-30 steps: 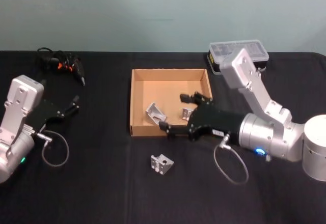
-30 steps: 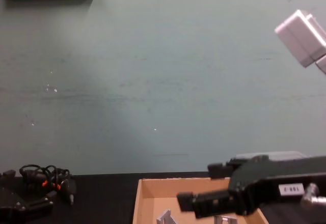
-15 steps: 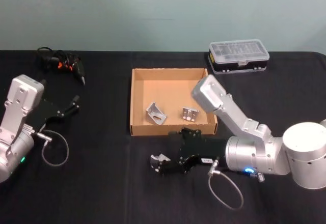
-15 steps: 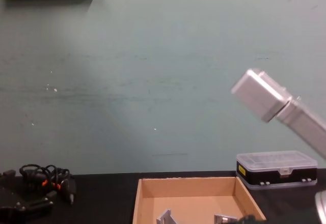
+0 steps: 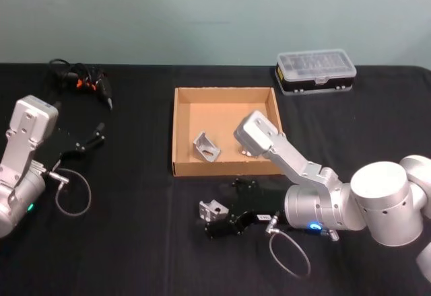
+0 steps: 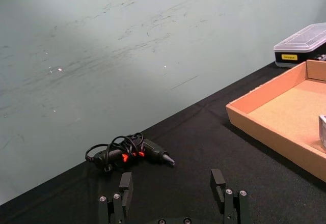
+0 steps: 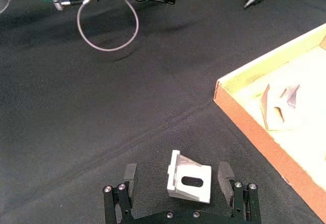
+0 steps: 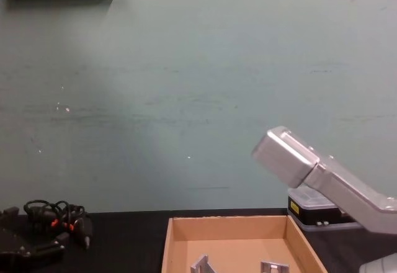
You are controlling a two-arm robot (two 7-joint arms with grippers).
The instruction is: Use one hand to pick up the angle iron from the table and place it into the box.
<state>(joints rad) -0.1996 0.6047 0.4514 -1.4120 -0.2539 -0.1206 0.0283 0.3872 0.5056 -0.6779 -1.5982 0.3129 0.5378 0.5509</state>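
In the chest view the right arm hides part of the case, and the bottom edge crops the box.

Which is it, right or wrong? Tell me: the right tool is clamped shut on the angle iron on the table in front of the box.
Wrong: the right wrist view shows the right tool open, straddling the angle iron on the table in front of the box, gaps both sides.
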